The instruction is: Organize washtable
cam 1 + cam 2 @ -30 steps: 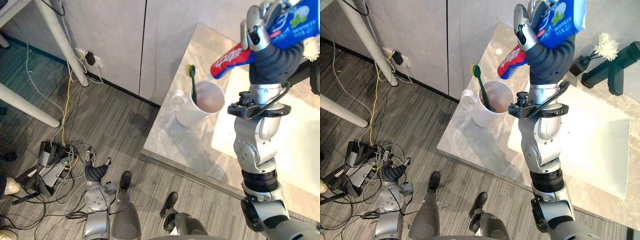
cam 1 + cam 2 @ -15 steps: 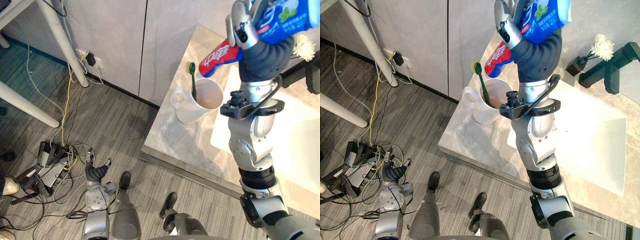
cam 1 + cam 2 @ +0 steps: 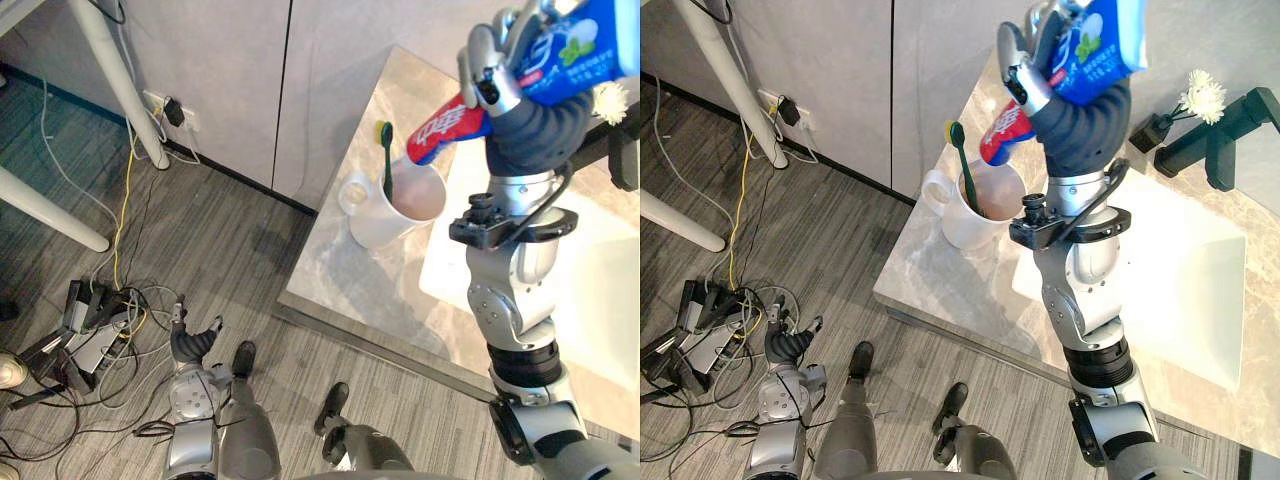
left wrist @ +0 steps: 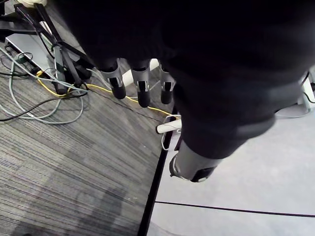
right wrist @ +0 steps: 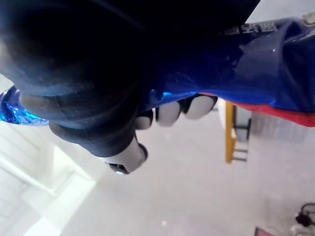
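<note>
My right hand is raised high over the washtable and is shut on a blue and red toothpaste tube. The tube's red end slants down to just above the rim of a white mug. A green toothbrush stands in that mug, leaning on its left side. In the right wrist view the tube lies across the curled fingers. My left hand hangs low beside the floor, its fingers relaxed and holding nothing.
A white sink basin lies right of the mug, with a black faucet and a small vase of white flowers behind it. Cables and power strips clutter the floor at the left, near white table legs.
My right hand has carried the tube a little left and down, so its red end now sits closer above the mug's rim. The camera has shifted slightly. The left hand is still.
</note>
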